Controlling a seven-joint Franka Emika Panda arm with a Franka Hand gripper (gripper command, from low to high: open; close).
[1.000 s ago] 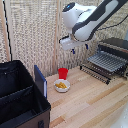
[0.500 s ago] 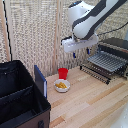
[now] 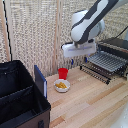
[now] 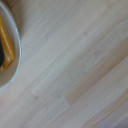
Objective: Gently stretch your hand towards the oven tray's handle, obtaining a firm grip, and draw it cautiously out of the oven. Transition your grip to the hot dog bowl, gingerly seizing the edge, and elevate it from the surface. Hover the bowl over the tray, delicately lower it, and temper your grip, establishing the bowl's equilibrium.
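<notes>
The hot dog bowl (image 3: 61, 86), small and white with yellow-orange pieces, sits on the wooden table in front of a red cup. In the wrist view only the bowl's rim (image 4: 11, 60) and some food show at the picture's edge. The oven tray (image 3: 105, 62), a dark wire rack, juts out of the oven (image 3: 118, 46) at the exterior view's right, its handle (image 3: 94, 72) along the front rim. My gripper (image 3: 78, 61) hangs in the air above the table between bowl and tray, higher than the cup. Its fingers look open with nothing between them.
A red plastic cup (image 3: 63, 73) stands just behind the bowl. A big black fabric case (image 3: 20, 97) with a raised blue flap (image 3: 40, 80) fills the exterior view's left, close beside the bowl. A woven screen (image 3: 35, 35) backs the table.
My hand has come down a little and the arm has shifted slightly. Bowl, cup and tray have not moved.
</notes>
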